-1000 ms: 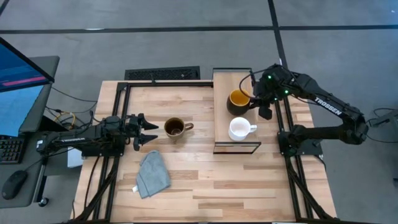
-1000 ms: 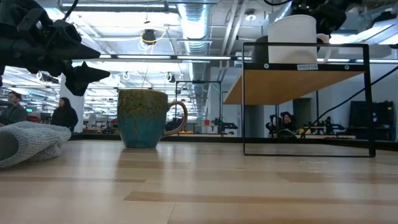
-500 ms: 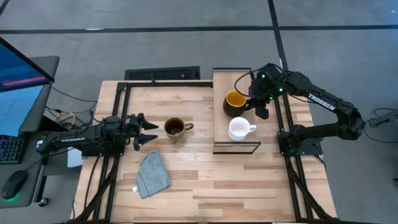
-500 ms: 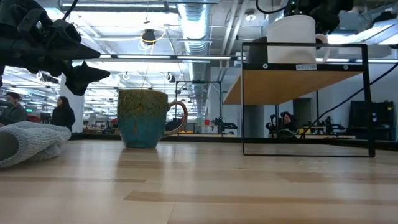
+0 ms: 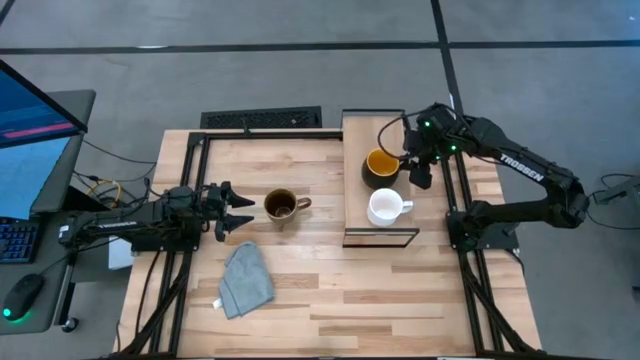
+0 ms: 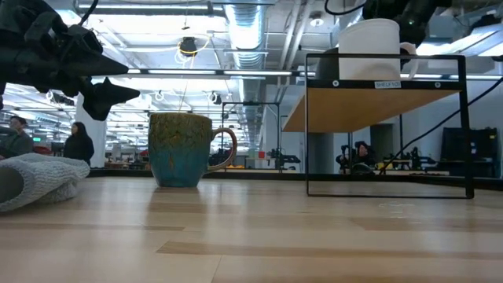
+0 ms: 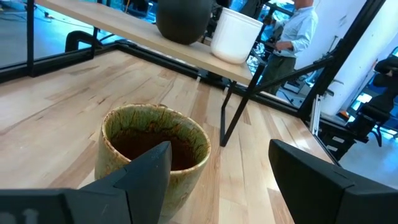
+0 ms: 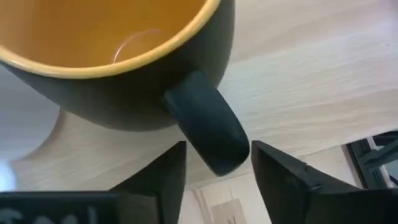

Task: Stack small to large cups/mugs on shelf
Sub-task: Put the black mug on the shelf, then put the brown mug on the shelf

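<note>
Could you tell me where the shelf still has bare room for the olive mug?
The shelf is bare only at its far end, beyond the dark mug. The near stretch is crowded: the white mug sits there, and the dark mug with the right gripper at its handle.

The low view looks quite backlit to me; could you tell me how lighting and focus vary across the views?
Low view: bright ceiling lights behind leave the left claw a silhouette, and the white mug on the shelf is shaded. Right wrist view: the dark mug fills the frame, slightly soft. High view: even light, faint shadows.
</note>
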